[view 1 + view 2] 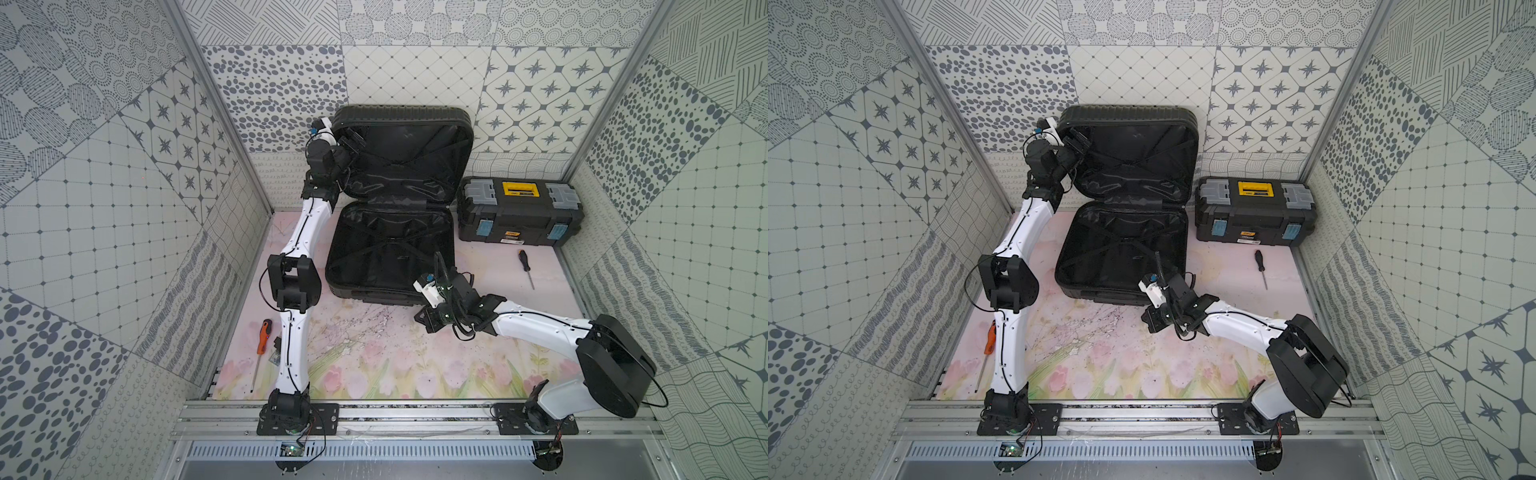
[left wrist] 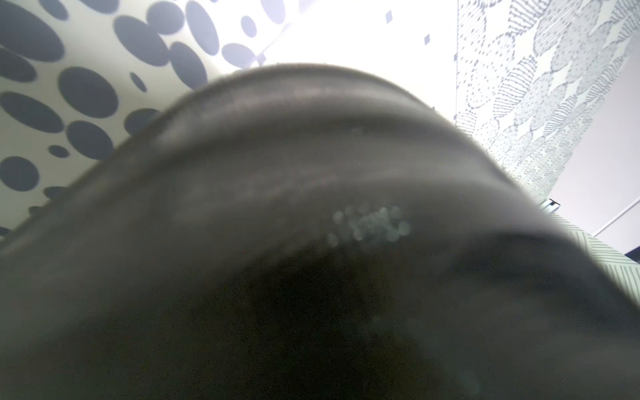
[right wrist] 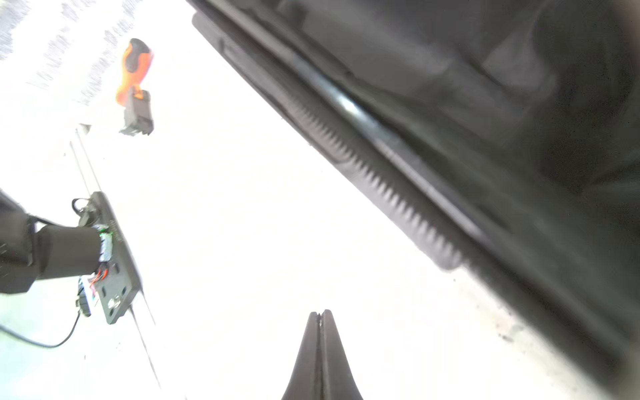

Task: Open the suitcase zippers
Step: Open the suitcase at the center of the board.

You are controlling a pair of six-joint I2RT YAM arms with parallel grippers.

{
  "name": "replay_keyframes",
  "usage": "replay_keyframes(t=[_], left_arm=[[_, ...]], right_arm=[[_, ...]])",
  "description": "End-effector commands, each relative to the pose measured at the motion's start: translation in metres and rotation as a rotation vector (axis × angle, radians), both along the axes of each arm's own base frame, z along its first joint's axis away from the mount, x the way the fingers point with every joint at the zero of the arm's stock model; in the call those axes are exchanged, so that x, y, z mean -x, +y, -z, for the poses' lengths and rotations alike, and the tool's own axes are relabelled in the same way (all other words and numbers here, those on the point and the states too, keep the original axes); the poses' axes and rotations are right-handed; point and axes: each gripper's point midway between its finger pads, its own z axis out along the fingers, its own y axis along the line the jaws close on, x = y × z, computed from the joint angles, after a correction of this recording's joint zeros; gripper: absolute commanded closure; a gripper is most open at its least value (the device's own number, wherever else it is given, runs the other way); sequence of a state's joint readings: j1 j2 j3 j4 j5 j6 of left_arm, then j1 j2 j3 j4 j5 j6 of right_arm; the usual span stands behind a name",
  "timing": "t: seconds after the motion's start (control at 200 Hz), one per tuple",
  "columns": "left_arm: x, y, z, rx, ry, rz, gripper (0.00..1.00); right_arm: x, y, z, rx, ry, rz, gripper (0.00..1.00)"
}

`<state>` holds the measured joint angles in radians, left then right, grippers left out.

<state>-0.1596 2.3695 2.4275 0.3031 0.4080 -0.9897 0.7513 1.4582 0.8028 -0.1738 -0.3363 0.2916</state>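
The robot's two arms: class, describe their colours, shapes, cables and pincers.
The left arm and the right arm both have curved white links between bulky black joint housings. Thin black cables run along the white shells. Each arm stands on a black mounting plate. A white block sits at the black wrist. The right pincer has dark fingers that taper to a point.

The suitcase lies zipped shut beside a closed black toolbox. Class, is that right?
Not quite. In both top views the suitcase stands open, its lid raised and black lining showing. The black toolbox beside it is closed, as stated.
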Motion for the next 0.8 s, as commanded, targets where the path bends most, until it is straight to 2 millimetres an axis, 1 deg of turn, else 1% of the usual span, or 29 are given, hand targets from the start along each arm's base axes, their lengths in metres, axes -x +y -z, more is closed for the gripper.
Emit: replay_keyframes(t=[0.0,0.075,0.125,0.155,0.185,0.255,0.275,0.305,0.385,0.44,0.495,0.53,0.565,0.605,0.625,0.645,0.67,0.725,0.745,0.79], left_arm=[[0.012,-0.018,-0.008,-0.067,-0.066,0.054,0.02],[0.015,-0.016,-0.014,-0.086,-0.053,0.029,0.02],[0.018,-0.016,-0.017,-0.098,-0.048,0.017,0.02],[0.016,-0.011,-0.015,-0.108,-0.019,-0.015,0.01],[0.014,-0.005,-0.008,-0.118,0.029,-0.054,0.01],[0.014,0.002,-0.007,-0.15,0.057,-0.109,0.01],[0.013,0.005,-0.003,-0.158,0.082,-0.134,0.01],[0.012,0.01,0.003,-0.167,0.124,-0.169,0.01],[0.012,0.016,0.004,-0.165,0.156,-0.214,0.01],[0.013,0.018,-0.001,-0.123,0.166,-0.236,0.01],[0.013,0.017,-0.007,-0.061,0.172,-0.221,0.01],[0.011,0.017,-0.009,-0.015,0.188,-0.21,0.01],[0.01,0.017,-0.011,0.031,0.21,-0.203,0.01],[0.009,0.02,-0.01,0.083,0.244,-0.207,0.01],[0.01,0.022,-0.012,0.109,0.252,-0.212,0.01],[0.01,0.024,-0.013,0.131,0.264,-0.218,0.01],[0.011,0.026,-0.014,0.155,0.279,-0.228,0.01],[0.014,0.03,-0.018,0.221,0.309,-0.232,0.01],[0.015,0.029,-0.021,0.238,0.306,-0.221,0.01],[0.017,0.025,-0.032,0.274,0.276,-0.177,0.01]], right_arm=[[-0.012,0.011,-0.043,-0.12,-0.133,-0.004,1.0],[-0.021,0.012,-0.064,-0.147,-0.189,0.014,1.0],[-0.034,0.009,-0.078,-0.159,-0.214,0.048,1.0],[-0.044,0.007,-0.087,-0.166,-0.222,0.072,1.0],[-0.056,0.003,-0.096,-0.178,-0.225,0.103,1.0],[-0.087,-0.01,-0.114,-0.232,-0.221,0.191,1.0],[-0.097,-0.014,-0.123,-0.255,-0.229,0.218,1.0],[-0.111,-0.021,-0.13,-0.278,-0.236,0.26,1.0],[-0.149,-0.038,-0.158,-0.332,-0.291,0.351,1.0],[-0.17,-0.045,-0.176,-0.372,-0.331,0.382,1.0],[-0.192,-0.05,-0.189,-0.406,-0.351,0.404,0.95],[-0.206,-0.053,-0.202,-0.437,-0.367,0.417,0.94],[-0.219,-0.057,-0.209,-0.464,-0.369,0.432,0.93],[-0.234,-0.061,-0.22,-0.505,-0.375,0.453,0.92],[-0.241,-0.063,-0.222,-0.518,-0.374,0.462,0.92],[-0.248,-0.066,-0.229,-0.537,-0.383,0.471,0.91],[-0.256,-0.067,-0.23,-0.546,-0.379,0.479,0.91],[-0.274,-0.069,-0.238,-0.567,-0.389,0.489,0.9],[-0.28,-0.069,-0.237,-0.569,-0.388,0.489,0.89],[-0.292,-0.069,-0.244,-0.583,-0.399,0.487,0.89]])
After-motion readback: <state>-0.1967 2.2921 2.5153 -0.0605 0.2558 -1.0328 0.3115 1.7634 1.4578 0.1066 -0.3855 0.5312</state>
